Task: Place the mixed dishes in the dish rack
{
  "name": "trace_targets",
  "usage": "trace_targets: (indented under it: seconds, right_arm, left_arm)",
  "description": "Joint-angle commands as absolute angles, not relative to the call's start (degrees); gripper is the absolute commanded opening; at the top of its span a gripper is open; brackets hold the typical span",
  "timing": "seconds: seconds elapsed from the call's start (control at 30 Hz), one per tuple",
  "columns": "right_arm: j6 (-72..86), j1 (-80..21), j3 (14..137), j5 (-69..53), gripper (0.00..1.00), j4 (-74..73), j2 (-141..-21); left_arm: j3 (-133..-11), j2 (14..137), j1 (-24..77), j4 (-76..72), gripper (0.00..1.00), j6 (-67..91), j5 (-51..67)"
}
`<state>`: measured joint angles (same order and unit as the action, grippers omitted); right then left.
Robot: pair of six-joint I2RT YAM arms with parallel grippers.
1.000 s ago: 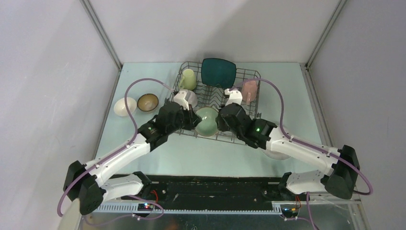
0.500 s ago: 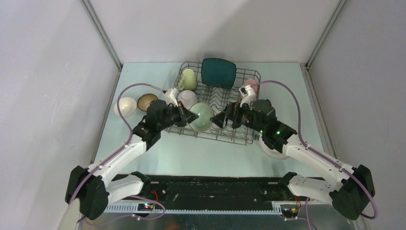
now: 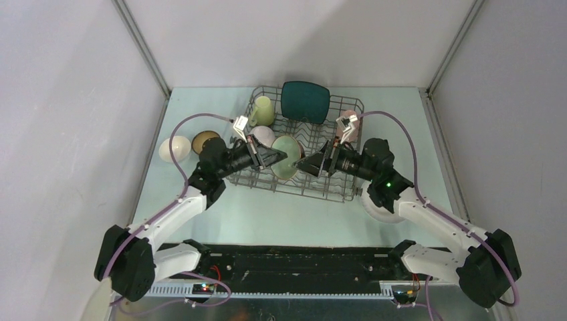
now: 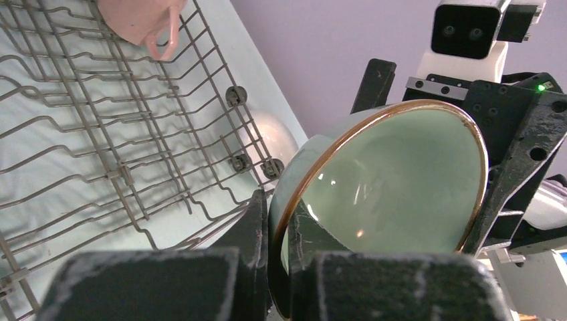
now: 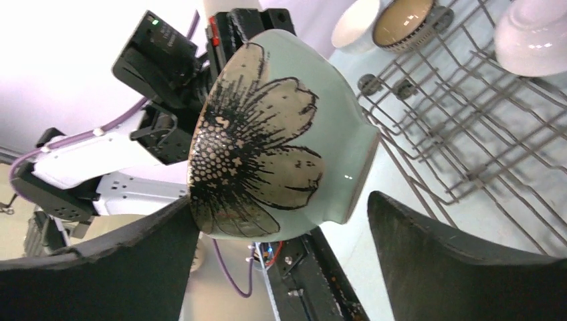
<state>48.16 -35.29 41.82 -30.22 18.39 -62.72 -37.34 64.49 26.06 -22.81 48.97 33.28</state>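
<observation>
Left fingers [image 3: 273, 158] stay clenched on the rim of the green bowl [image 3: 286, 167], holding it on edge over the near side of the rack [image 3: 319, 189]. The right fingers [image 3: 313, 159], closed at the bowl a second ago, now stand spread just beside it.

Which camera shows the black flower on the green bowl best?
The right wrist camera: the pale green bowl turns its outside toward it, so the big black flower shows. The left wrist camera sees only the plain inside of the bowl. From the top camera the bowl looks small and tilted, flower hidden.
</observation>
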Motion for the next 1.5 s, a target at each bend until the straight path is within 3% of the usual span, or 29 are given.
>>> trace_targets:
  seconds: [0.0,0.1,0.17,0.2,0.27,0.3,0.33,0.47,0.5,0.53,0.57,0.6,0.67,0.73,0.9,1.13,1.23,1.47]
  right_arm:
    - [50.7,-35.35,41.84,-32.6,0.89,24.51,-63.47]
    - [50.75,-35.45,41.84,-32.65,0.79,25.3,-63.71]
    - [50.75,-35.37,41.91,-32.33,0.66,25.23,-63.84]
    - [50.68,-35.12,41.92,-32.34,0.53,25.23,-63.84]
    - [50.52,-34.65,41.92,-31.65,0.43,24.35,-63.55]
    - [50.44,-34.42,41.92,-31.45,0.38,23.99,-63.46]
    - [50.38,-33.94,41.92,-31.32,0.26,23.69,-63.17]
    - [49.15,-33.0,42.92,-30.25,0.08,20.24,-62.58]
    - [48.81,-32.93,43.27,-30.16,0.07,19.58,-62.53]
    - [48.79,-32.9,43.38,-29.97,0.07,19.46,-62.48]
    - [48.76,-32.81,43.4,-29.88,0.07,19.3,-62.36]
    - [48.73,-32.71,43.41,-29.64,0.08,19.23,-62.34]
    - [48.7,-32.36,43.42,-29.24,0.09,19.0,-62.24]
    - [48.63,-31.43,43.46,-29.07,0.09,18.78,-62.16]
    - [40.98,-28.9,47.05,-24.45,0.06,8.07,-62.16]
    - [20.53,-37.57,62.02,8.54,0.01,-18.92,-68.83]
    - [14.62,-40.56,70.69,21.91,0.01,-27.06,-77.42]
    - [10.66,-43.38,84.82,36.24,0.0,-43.24,-95.89]
  left_arm:
    - [-37.79,63.66,25.66,-32.02,0.0,52.56,37.03]
    - [-37.75,63.44,25.66,-31.7,0.0,51.83,36.95]
    - [-37.78,63.4,25.66,-31.12,0.0,51.35,36.65]
    - [-37.94,63.44,25.66,-30.63,0.0,50.72,36.61]
    - [-38.23,63.59,25.73,-29.97,0.0,49.85,36.74]
    - [-38.32,63.65,25.75,-29.38,0.02,49.62,36.92]
    - [-38.39,63.59,25.75,-29.1,0.09,49.08,37.0]
    - [-38.37,62.71,25.75,-27.82,0.16,47.56,36.41]
    - [-38.48,62.6,25.75,-26.88,0.19,47.25,36.04]
    - [-38.78,62.45,25.75,-26.32,0.34,46.68,35.82]
    - [-38.94,62.43,25.75,-25.39,0.43,46.46,35.45]
    - [-39.09,62.41,25.75,-25.17,0.6,45.96,35.35]
    - [-39.19,62.28,25.75,-24.53,0.78,45.66,34.65]
    - [-39.12,61.76,25.75,-23.18,0.87,44.99,33.2]
    - [-39.64,58.68,25.75,-14.6,0.91,40.72,27.34]
    - [-38.87,54.19,25.75,-8.36,0.91,37.62,20.67]
    - [-37.54,53.92,25.75,-8.75,0.9,37.51,20.23]
    - [-35.77,52.51,25.75,-7.51,0.9,36.53,18.1]
